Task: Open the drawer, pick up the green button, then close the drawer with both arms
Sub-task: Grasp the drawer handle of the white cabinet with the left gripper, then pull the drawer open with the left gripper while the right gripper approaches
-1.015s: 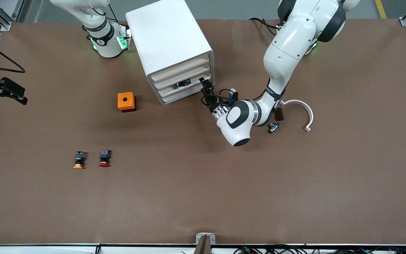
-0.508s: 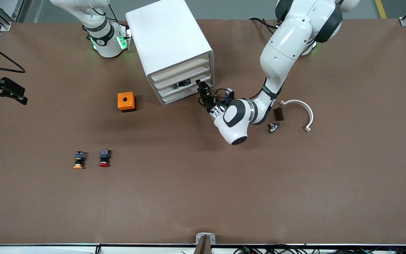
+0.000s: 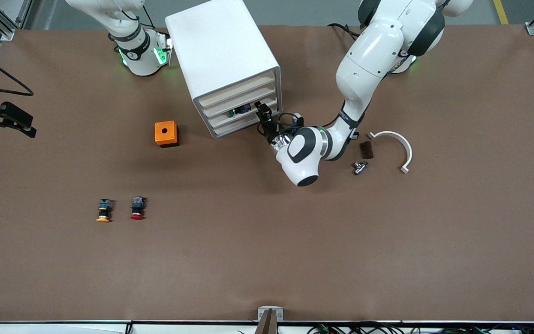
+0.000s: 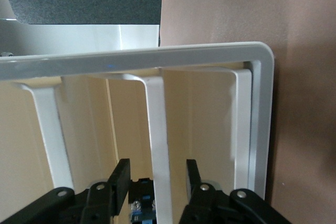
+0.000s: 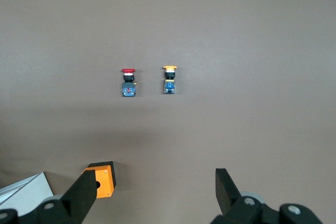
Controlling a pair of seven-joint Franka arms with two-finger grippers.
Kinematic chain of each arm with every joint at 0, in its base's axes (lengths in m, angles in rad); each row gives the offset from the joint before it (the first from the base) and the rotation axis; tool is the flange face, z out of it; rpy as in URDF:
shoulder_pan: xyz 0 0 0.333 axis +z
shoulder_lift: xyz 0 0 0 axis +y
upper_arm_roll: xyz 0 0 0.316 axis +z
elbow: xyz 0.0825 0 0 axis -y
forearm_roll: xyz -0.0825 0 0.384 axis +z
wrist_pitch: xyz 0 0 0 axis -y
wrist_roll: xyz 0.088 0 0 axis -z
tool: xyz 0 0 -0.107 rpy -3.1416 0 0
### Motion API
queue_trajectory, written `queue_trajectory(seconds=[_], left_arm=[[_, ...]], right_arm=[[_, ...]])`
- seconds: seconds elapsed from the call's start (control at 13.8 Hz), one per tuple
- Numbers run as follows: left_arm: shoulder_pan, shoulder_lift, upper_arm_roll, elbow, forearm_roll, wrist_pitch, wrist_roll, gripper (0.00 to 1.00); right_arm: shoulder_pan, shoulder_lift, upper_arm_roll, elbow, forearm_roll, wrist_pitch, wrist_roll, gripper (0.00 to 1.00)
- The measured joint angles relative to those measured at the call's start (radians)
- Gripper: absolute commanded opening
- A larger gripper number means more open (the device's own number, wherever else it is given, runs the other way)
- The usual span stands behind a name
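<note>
Nearest the front camera, the orange-capped button and the red-capped button lie side by side on the brown worktop. Farther from the camera, an orange box stands toward the right arm's end, beside the cabinet.

The left gripper is at the cabinet front, level with the drawer. Its fingers are spread, straddling one white bar of the cabinet front without closing on it and holding nothing. The button shows as a small dark part in the drawer gap; its green cap can be made out at the left end.

The right gripper waits high over the worktop, fingers wide apart and empty.

Risk: if the fingers close on a fixed bar instead of the drawer front, the pull is likely to drag the whole cabinet. A skewed pull may jam the drawer.
</note>
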Motion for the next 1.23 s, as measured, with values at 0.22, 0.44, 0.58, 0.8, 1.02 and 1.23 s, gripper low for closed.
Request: queue_trajectory(seconds=[0.22,0.44,0.58,0.8,1.02,1.23], left_arm=[[-0.002,0.003,0.0,0.0,0.0,0.0,0.0,0.17],[-0.002,0.004,0.001,0.0,0.0,0.002,0.0,0.05],[-0.002,0.004,0.001,0.001,0.0,0.003,-0.002,0.03],[0.002,0.004,0.007,0.005,0.0,0.003,-0.002,0.03],[0.039,0.004,0.018,0.021,-0.001,0.007,-0.001,0.06],[0.109,0.004,0.03,0.053,-0.001,0.034,0.011,0.08]], right_arm=[[0.0,0.0,0.0,0.0,0.0,0.0,0.0,1.0],[0.0,0.0,0.0,0.0,0.0,0.0,0.0,1.0],[0.0,0.0,0.0,0.0,0.0,0.0,0.0,1.0],[-0.001,0.0,0.0,0.0,0.0,0.001,0.0,1.0],[-0.002,0.0,0.0,0.0,0.0,0.01,0.0,1.0],[-0.005,0.0,0.0,0.0,0.0,0.034,0.0,1.0]])
